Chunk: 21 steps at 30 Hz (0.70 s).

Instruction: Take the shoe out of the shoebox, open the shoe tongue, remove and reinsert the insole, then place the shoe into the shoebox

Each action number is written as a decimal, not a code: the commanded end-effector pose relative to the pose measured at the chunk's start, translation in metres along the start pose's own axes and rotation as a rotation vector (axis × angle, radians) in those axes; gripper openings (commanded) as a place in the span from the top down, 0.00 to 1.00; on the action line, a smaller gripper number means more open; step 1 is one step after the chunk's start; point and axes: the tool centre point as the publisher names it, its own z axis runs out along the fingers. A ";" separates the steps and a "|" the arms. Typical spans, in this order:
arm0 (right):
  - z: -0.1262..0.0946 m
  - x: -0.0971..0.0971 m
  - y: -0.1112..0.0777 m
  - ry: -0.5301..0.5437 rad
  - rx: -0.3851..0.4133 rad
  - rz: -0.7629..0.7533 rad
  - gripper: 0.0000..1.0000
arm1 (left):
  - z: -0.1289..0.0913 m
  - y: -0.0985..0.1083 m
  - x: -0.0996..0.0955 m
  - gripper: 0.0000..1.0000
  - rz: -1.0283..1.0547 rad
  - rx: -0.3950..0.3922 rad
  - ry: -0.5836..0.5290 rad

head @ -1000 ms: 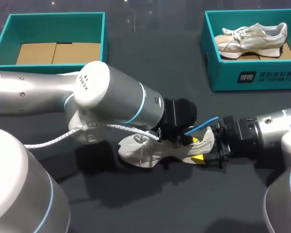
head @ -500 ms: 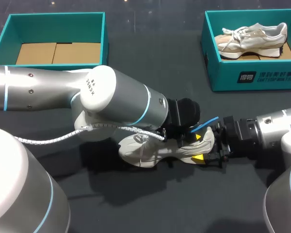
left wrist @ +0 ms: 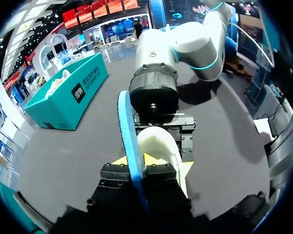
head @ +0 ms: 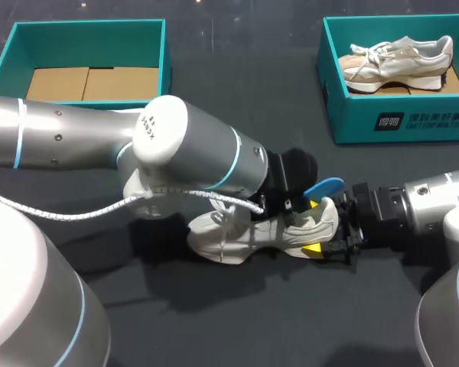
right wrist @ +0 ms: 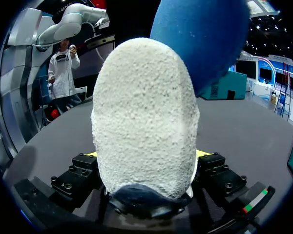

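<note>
The white lace-up sneaker (head: 245,233) rests on the dark counter (head: 237,99). It lies well apart from the teal shoebox (head: 398,122) holding a beige sneaker (head: 402,57), on the robot's side of that box, with its heel end the nearer.

The right claw (head: 315,227) is clenched on the heel (right wrist: 144,112), a yellow tip on either side.

The left claw (head: 291,206), just above the heel and farther from that box, grips a blue foam insole (head: 323,186). The insole stands edge-on (left wrist: 129,131) between its fingers, its free end above the heel.

An empty teal shoebox (head: 88,44) with a cardboard floor sits far across the counter from the first box.
</note>
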 end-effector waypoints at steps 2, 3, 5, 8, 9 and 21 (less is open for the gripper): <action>0.001 0.002 0.000 -0.001 0.003 0.000 1.00 | -0.006 0.002 -0.007 1.00 -0.014 0.021 0.065; 0.001 0.002 0.000 -0.001 0.003 0.000 1.00 | -0.009 -0.001 -0.007 1.00 -0.018 0.027 0.084; 0.001 0.002 0.000 -0.001 0.003 0.000 1.00 | -0.014 -0.005 -0.007 1.00 -0.027 0.038 0.120; 0.001 0.002 0.000 -0.001 0.003 0.000 1.00 | -0.024 -0.015 -0.005 1.00 -0.036 0.063 0.185; 0.001 0.002 0.000 -0.001 0.003 0.000 1.00 | -0.028 -0.019 -0.004 1.00 -0.035 0.067 0.189; 0.001 0.002 0.000 -0.001 0.003 0.000 1.00 | -0.097 -0.073 0.013 1.00 -0.010 0.176 0.377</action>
